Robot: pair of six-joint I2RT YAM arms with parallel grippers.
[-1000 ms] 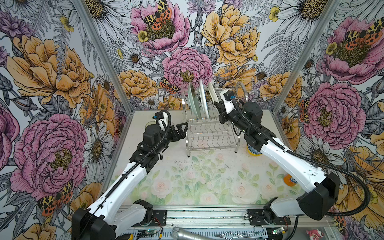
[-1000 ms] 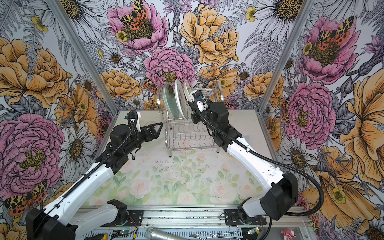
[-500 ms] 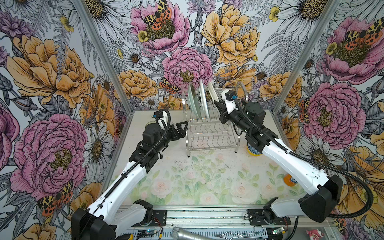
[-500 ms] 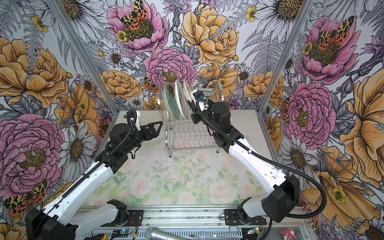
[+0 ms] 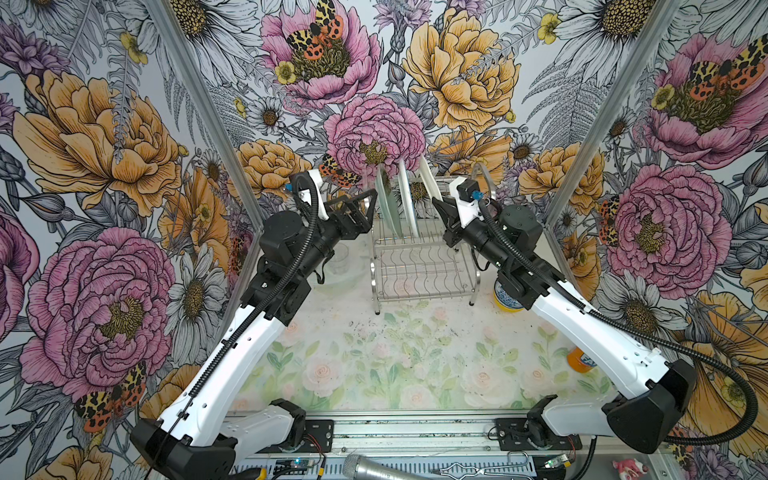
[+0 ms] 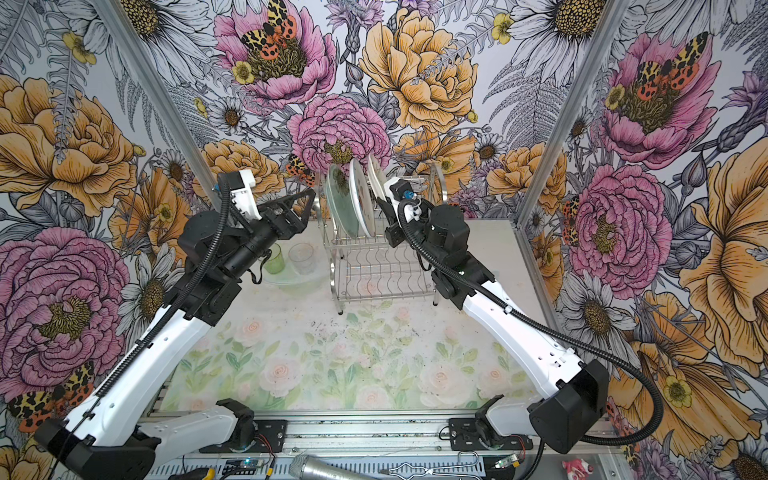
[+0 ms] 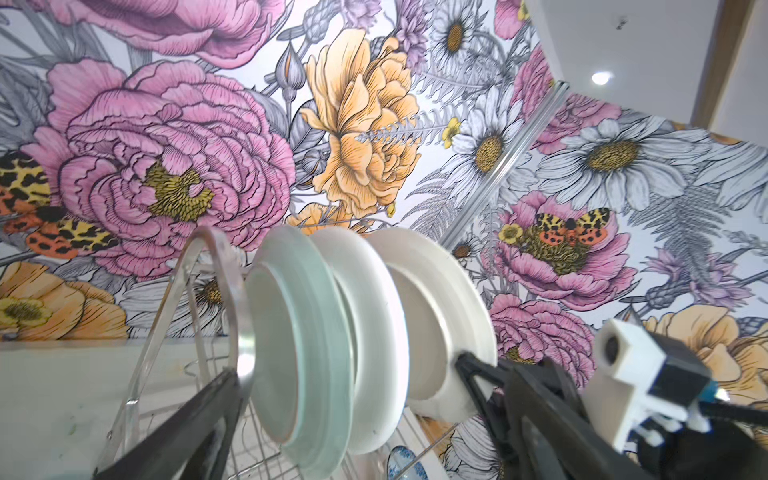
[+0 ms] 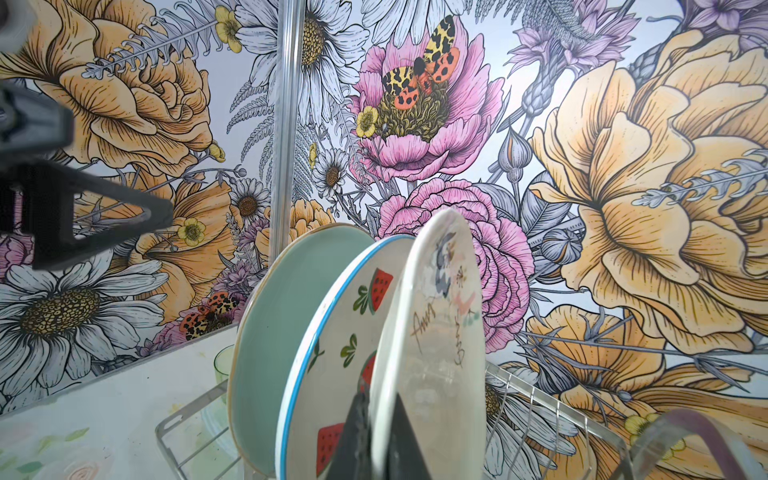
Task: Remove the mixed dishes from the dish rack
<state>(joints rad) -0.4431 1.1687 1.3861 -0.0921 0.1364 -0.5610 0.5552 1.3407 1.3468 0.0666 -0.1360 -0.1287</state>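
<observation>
Status, with 12 o'clock as the back wall in both top views.

The dish rack (image 5: 424, 270) sits at 12 o'clock on the table (image 5: 395, 357). Three plates stand on edge in a row in its upper tier. The green glass plate (image 5: 386, 208) is at the 9 o'clock end, the watermelon-print plate (image 5: 409, 199) is in the middle and the cream plate (image 5: 430, 178) is at the 3 o'clock end.

The right gripper (image 5: 436, 203) comes in from the rack's 3 o'clock side. Its jaws are pinched together on the cream plate's rim, one finger on each face (the right wrist view shows this cleanly). I can't tell whether the plate's bottom edge sits in the wires, because the gripper hides it.

The left gripper (image 5: 368, 208) hangs at the rack's 9 o'clock side at upper-tier height. Its jaws are spread wide with nothing in them. In the left wrist view one of its fingers (image 7: 199, 411) lies just beside the arched side frame (image 7: 239, 324), with the green glass plate right behind that. I can't tell whether finger and frame touch.

On the table:
- The green tumbler (image 6: 274, 257) and clear tumbler (image 6: 302, 257) stand upright side by side at the rack's 9 o'clock, under the left arm.
- The blue-and-white bowl (image 5: 505, 291) sits in the yellow bowl (image 5: 513, 307) at the rack's 4 o'clock, near its foot and partly behind the right arm.
- The orange can (image 5: 579, 359) is at the table's 4 o'clock edge, well apart from the rack.
</observation>
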